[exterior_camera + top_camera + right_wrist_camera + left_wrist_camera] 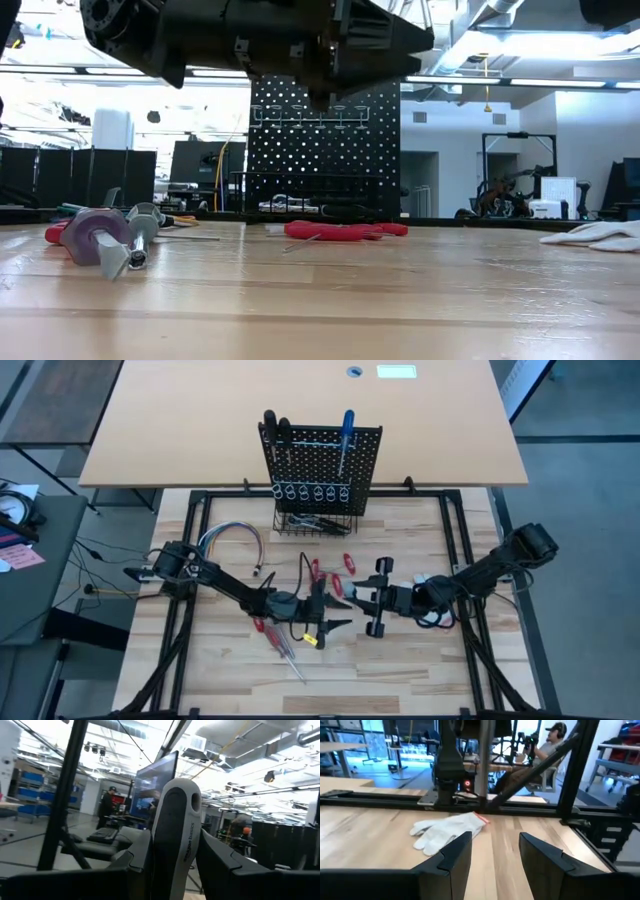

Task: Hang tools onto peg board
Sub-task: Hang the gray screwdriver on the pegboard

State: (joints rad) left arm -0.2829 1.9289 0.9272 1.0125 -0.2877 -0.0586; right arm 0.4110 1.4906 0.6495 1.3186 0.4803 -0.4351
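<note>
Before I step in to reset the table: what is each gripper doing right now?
Left gripper: open, holding nothing, above the table.
Right gripper: shut on a grey-and-black tool handle.

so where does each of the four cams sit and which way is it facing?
High: overhead, straight down on the table; both arms, peg board, left gripper and right gripper mid-table.
Low: tabletop height, looking across at the peg board; an arm overhead.
Left wrist: past its open fingers across the table at a white glove.
Right wrist: up into the room; fingers clamp a grey tool handle.
Shared: high and low both show red-handled tools.
</note>
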